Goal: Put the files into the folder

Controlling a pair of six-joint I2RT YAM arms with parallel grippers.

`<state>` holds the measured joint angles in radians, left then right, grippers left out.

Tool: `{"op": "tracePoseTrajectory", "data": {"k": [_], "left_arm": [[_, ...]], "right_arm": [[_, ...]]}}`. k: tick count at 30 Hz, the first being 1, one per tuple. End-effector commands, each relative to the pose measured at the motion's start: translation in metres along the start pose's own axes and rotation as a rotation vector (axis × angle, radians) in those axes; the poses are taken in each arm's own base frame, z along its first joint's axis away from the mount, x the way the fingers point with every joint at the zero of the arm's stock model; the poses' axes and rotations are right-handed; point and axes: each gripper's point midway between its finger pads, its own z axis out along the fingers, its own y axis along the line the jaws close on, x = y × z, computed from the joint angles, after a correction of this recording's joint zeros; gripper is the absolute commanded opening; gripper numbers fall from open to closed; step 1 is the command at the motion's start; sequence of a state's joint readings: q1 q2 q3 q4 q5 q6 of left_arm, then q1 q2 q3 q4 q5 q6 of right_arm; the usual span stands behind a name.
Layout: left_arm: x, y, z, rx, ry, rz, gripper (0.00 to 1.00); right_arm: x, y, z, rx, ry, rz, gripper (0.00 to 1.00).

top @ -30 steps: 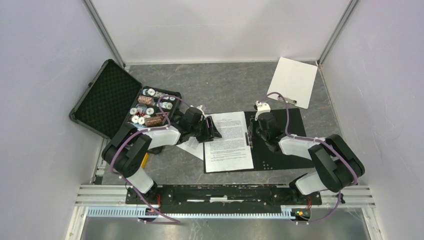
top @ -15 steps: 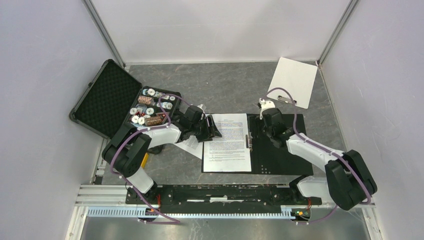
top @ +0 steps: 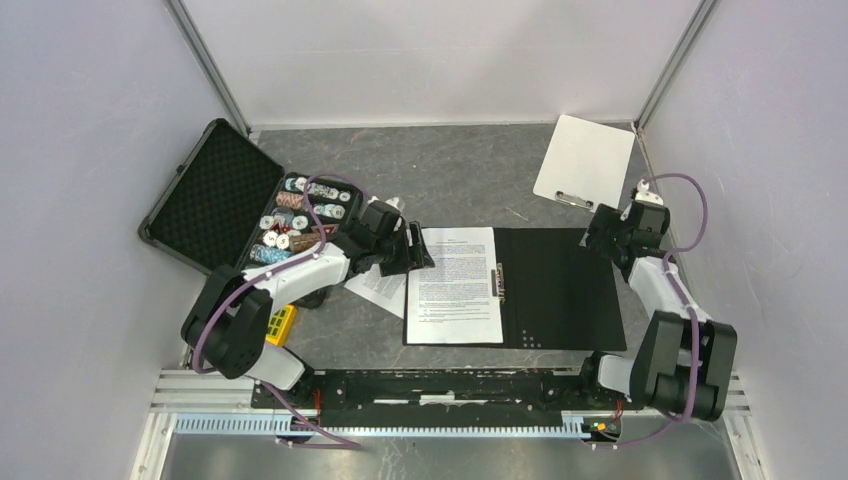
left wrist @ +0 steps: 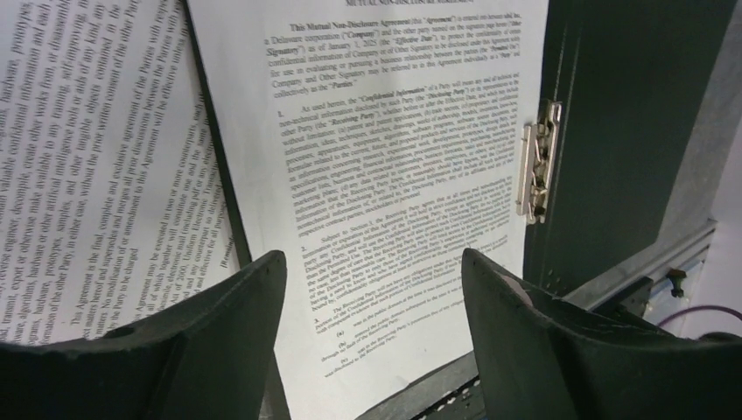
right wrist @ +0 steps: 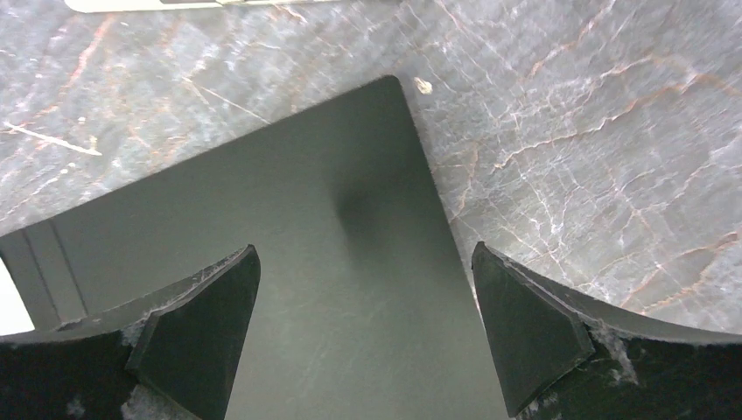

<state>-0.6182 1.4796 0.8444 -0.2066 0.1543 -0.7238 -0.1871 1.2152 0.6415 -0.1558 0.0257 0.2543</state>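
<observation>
both pincers spread, one sheet in the folder

my left gripper hangs with its fingers apart and nothing between them, over the left edge of the top sheet of the files. that sheet lies flat on the left half of the folder, which is spread black side up. a second sheet lies on the table just beside it, partly under my left arm.

my right gripper is also spread and holds nothing, above the folder's far right corner.

the chip case sits close behind the left arm. the clipboard lies just beyond the right gripper.

the left wrist view shows the metal clip lying flat at the spine, clear of the paper's edge.

the left arm bends low to the right. the right arm reaches along the table's right edge, wrist turned left.
</observation>
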Motion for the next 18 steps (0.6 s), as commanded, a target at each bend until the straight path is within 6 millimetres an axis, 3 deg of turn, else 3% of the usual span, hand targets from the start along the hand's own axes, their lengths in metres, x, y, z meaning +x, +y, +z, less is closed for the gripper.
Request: {"op": "tracePoseTrajectory", "data": {"k": [1,6,14,18], "left_arm": [[0.009,0.023,0.003,-0.083,0.031,0.055,0.71],[0.016,0.034,0.012,-0.115,0.054,0.045,0.65],[0.027,0.043,0.024,-0.139,0.086,0.029,0.61],[0.026,0.044,0.024,-0.141,0.076,0.023,0.59]], "right_arm": [[-0.01,0.007,0.017,-0.153,0.01,0.024,0.98],[-0.007,-0.011,0.03,-0.172,0.022,0.081,0.98],[0.017,-0.022,0.041,-0.212,0.096,0.137,0.98],[0.026,-0.013,0.041,-0.32,0.113,0.172,0.98]]}}
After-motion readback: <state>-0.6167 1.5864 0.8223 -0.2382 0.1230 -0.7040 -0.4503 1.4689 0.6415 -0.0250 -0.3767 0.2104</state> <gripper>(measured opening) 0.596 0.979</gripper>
